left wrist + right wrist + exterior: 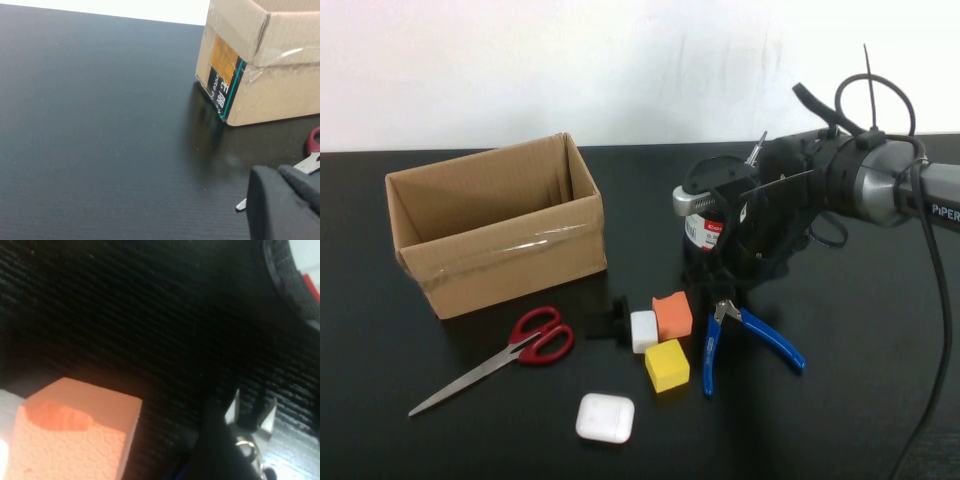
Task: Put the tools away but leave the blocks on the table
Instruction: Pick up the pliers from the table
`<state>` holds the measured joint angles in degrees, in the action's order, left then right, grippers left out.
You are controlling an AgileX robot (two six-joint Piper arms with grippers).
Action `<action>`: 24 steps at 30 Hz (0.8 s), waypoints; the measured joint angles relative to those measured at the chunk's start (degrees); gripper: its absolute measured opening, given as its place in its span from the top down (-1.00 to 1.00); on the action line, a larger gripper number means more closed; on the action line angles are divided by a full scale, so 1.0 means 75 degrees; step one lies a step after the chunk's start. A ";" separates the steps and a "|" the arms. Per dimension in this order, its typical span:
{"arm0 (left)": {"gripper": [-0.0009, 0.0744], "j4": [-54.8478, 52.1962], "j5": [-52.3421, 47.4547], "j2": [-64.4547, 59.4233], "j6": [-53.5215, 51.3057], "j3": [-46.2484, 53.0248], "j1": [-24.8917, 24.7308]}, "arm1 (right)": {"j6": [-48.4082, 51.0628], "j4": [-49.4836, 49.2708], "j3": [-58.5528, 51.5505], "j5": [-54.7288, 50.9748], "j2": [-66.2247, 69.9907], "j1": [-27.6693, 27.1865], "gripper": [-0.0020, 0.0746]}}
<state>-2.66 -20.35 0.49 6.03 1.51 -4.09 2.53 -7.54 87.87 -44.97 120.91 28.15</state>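
Scissors (525, 347) and pliers (750, 335) lie on the table (880, 400), none boxed that we see; right gripper (720, 285) open, empty over pliers; left gripper (285, 205) shut, parked.

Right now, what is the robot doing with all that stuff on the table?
It is tidying tools. The right gripper is open and low over the jaws of the blue-handled pliers, beside the orange block, not holding anything. The left gripper is shut, parked near the cardboard box. The red-handled scissors lie on the table beside the yellow block and white block.
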 joint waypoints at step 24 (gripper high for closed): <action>0.99 0.0000 0.0000 0.0000 0.0000 0.0000 0.0000 | 0.0096 0.0035 0.0011 -0.0148 -0.0728 0.0000 0.78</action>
<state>-2.66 -20.35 0.49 6.03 1.51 -4.09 3.25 -7.28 87.95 -46.08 115.45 28.15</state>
